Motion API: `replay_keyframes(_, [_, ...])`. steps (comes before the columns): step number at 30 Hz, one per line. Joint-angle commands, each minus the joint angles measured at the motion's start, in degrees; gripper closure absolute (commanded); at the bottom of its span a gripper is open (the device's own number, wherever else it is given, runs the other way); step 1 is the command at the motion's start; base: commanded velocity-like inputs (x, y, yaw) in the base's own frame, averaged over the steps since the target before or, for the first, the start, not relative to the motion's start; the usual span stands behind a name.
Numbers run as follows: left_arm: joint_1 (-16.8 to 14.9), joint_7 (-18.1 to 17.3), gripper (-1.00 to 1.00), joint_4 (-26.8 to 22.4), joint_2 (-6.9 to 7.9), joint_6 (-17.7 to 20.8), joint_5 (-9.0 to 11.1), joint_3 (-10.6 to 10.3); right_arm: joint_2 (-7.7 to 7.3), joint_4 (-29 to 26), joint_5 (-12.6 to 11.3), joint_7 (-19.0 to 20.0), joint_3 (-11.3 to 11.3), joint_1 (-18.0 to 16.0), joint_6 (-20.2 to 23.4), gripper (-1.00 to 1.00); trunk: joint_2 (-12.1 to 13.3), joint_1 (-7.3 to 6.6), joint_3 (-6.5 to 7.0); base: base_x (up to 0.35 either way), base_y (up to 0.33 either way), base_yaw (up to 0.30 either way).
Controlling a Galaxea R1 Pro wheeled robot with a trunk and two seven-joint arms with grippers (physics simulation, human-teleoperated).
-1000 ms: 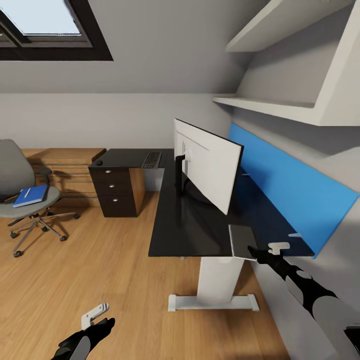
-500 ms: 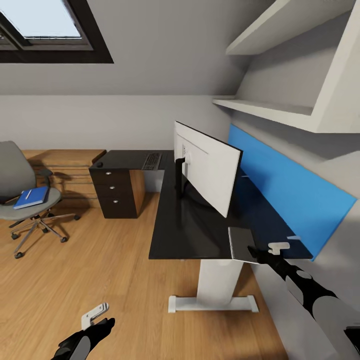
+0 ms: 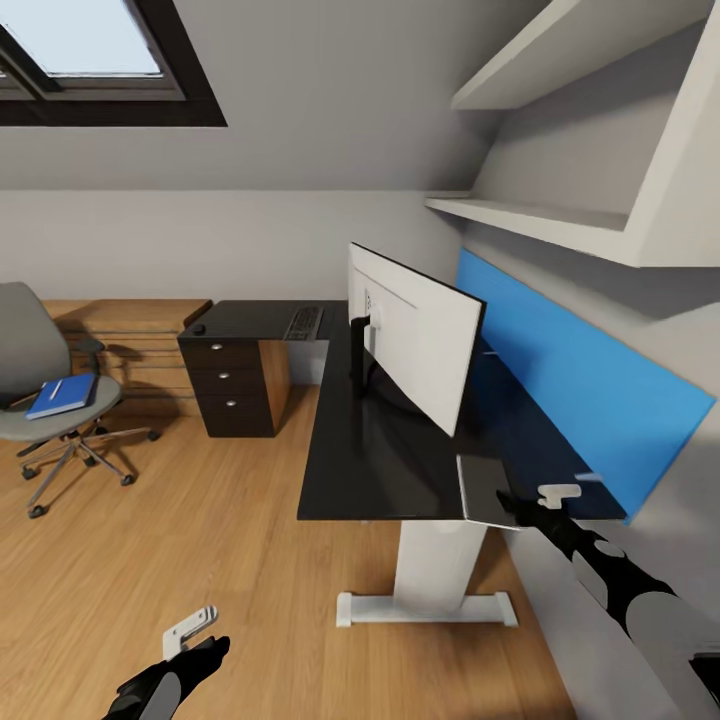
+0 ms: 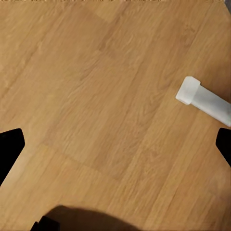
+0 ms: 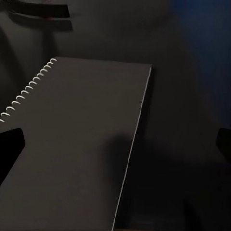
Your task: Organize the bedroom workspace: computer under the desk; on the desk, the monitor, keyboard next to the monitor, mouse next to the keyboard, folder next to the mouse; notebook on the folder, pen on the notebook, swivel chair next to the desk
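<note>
Grey-covered spiral notebook (image 3: 484,487) stays at the glossy black desk's (image 3: 380,460) five o'clock corner, your right gripper (image 3: 528,508) spread above it since a second ago, nothing lifted. Left gripper (image 3: 190,640) hangs open; blue folder (image 3: 62,393) awaits on the grey swivel chair (image 3: 40,385).

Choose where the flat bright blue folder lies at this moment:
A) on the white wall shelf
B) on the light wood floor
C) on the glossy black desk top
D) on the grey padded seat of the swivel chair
D: the head view shows the blue folder lying on the swivel chair seat, far from the desk.
</note>
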Motion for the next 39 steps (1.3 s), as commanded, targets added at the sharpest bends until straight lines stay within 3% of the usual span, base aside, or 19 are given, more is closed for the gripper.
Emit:
replay_keyframes(1, [-0.02, 0.39, -1.00, -0.11, 0.01, 0.21, 0.57, -0.02, -0.05, 0.08, -0.60, 0.16, 0.40, -0.06, -0.19, -1.00, -0.03, 0.01, -0.06, 0.178, 0.000, 0.000])
replay_keyframes(7, [-0.02, 0.50, -1.00, 1.42, 0.00, -6.50, -1.69, -1.51, 0.02, 0.10, -0.82, -0.19, 0.38, -0.06, -0.32, -1.00, -0.03, 0.01, -0.06, 0.259, 0.000, 0.000])
replay_keyframes(9, [-0.02, 0.53, -1.00, 1.87, 0.00, -7.18, -1.87, -1.74, 0.00, 0.09, -0.83, -0.21, 0.37, -0.06, -0.32, -1.00, -0.03, 0.01, -0.06, 0.088, 0.000, 0.000])
replay_keyframes(39, [-0.02, 0.50, -1.00, 2.44, 0.00, -8.07, -2.09, -1.96, -0.13, 0.23, -0.84, -0.26, 0.29, -0.06, -0.04, -1.00, -0.03, 0.01, -0.06, 0.135, 0.000, 0.000])
